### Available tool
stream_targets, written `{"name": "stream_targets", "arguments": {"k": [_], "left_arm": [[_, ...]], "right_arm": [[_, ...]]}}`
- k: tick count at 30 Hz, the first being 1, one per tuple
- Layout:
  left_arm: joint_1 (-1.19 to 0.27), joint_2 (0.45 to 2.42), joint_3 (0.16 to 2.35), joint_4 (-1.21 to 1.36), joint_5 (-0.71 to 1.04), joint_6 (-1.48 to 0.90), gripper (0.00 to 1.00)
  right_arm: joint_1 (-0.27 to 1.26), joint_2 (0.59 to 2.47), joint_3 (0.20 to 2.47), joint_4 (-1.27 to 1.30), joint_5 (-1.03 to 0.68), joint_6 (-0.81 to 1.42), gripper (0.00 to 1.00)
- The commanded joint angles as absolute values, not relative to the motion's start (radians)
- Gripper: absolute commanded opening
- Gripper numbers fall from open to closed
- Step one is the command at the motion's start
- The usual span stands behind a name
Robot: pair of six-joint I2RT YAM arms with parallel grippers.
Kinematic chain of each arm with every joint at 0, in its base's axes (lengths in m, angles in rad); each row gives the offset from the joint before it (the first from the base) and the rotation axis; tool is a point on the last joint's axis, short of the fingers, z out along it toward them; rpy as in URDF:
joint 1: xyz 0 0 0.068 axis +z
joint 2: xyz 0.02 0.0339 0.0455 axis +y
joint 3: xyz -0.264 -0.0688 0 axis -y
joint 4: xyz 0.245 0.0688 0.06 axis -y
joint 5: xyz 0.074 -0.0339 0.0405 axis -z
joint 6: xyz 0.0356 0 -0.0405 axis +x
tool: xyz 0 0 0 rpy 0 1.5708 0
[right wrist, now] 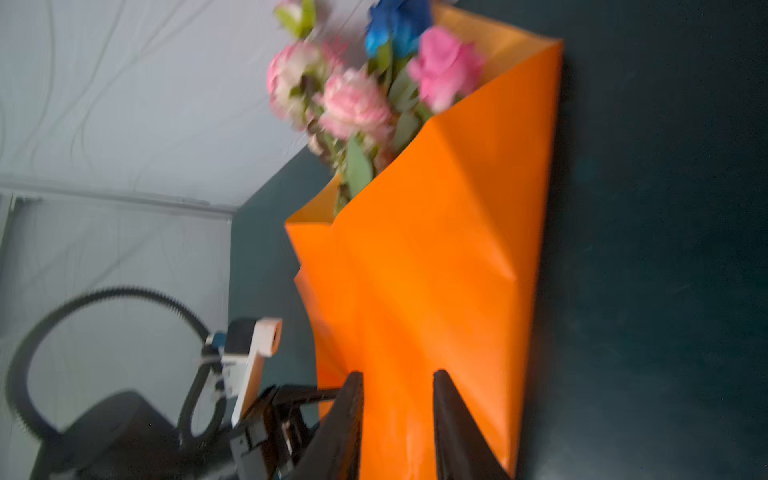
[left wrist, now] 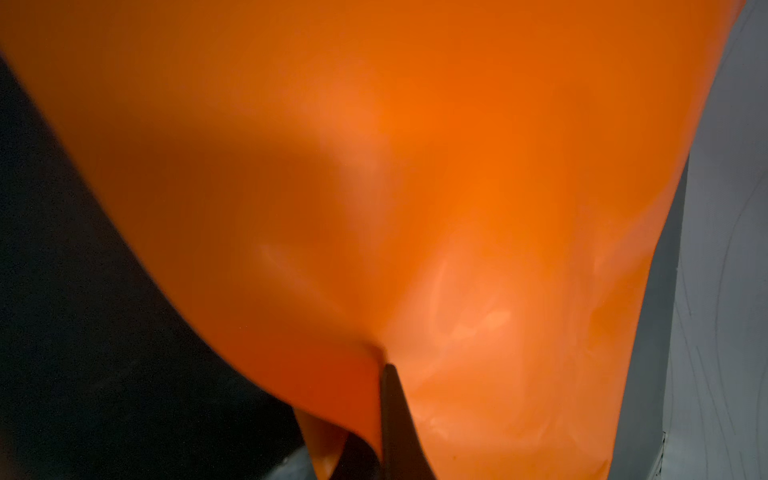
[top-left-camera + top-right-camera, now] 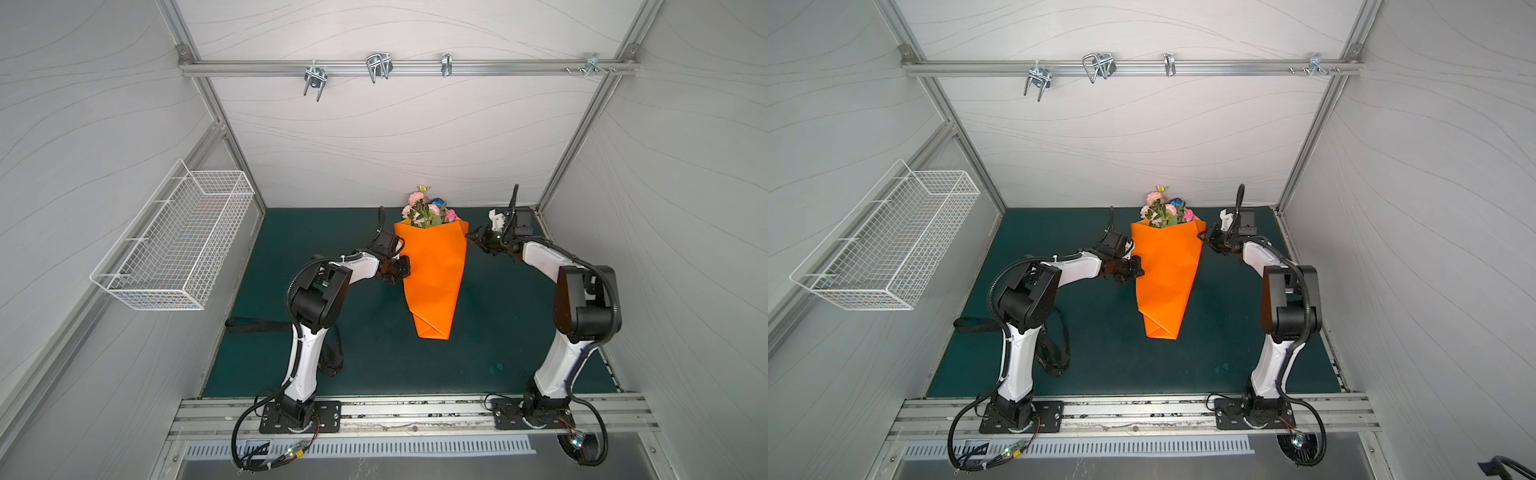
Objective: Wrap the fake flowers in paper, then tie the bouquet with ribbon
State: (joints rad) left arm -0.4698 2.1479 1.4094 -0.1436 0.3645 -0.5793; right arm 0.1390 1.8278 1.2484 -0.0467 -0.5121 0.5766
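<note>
1. You see the bouquet of fake flowers (image 3: 428, 208) (image 3: 1165, 205) lying on the dark green tabletop (image 3: 498, 332), near the back wall and between the two arms. Its pink, cream and blue blooms stick out of the wide mouth of a cone of orange wrapping paper (image 3: 434, 274). The stems are hidden inside.
2. The cone's mouth faces the back wall. Its folded narrow end points toward the arm bases.
3. Your left claw (image 3: 405, 266) is closed tight on the cone's left edge. The left wrist view shows a fold of the paper nipped at the claw's tip (image 2: 384, 365).
4. Your right claw (image 3: 471, 237) sits just beside the cone's upper right corner. Its fingers stand part-way apart (image 1: 397, 374) and clamp nothing. You cannot tell whether they touch the paper.
5. A black ribbon (image 3: 249, 324) lies on the tabletop by the left arm, well apart from the cone.
6. A white wire basket (image 3: 174, 245) hangs on the left wall.
</note>
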Motion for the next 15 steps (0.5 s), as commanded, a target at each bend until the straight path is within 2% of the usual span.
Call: {"name": "stream_targets", "arguments": {"k": [1,7,12,15], "left_arm": [[-0.468,2.118,1.41,-0.145,0.333,-0.583,0.0],[-0.467,2.108,1.404,-0.14,0.325,-0.598,0.0],[-0.467,2.1,1.39,-0.131,0.324,-0.622,0.0],[-0.468,2.084,1.368,-0.118,0.325,-0.641,0.25]], "right_arm": [[0.249,1.791,1.182,-0.034,-0.5,0.536,0.31],[0.379,1.818,1.095,0.014,-0.464,0.564,0.31],[0.387,1.896,1.115,0.001,-0.445,0.556,0.31],[0.386,1.911,1.138,-0.023,-0.433,0.535,0.31]]}}
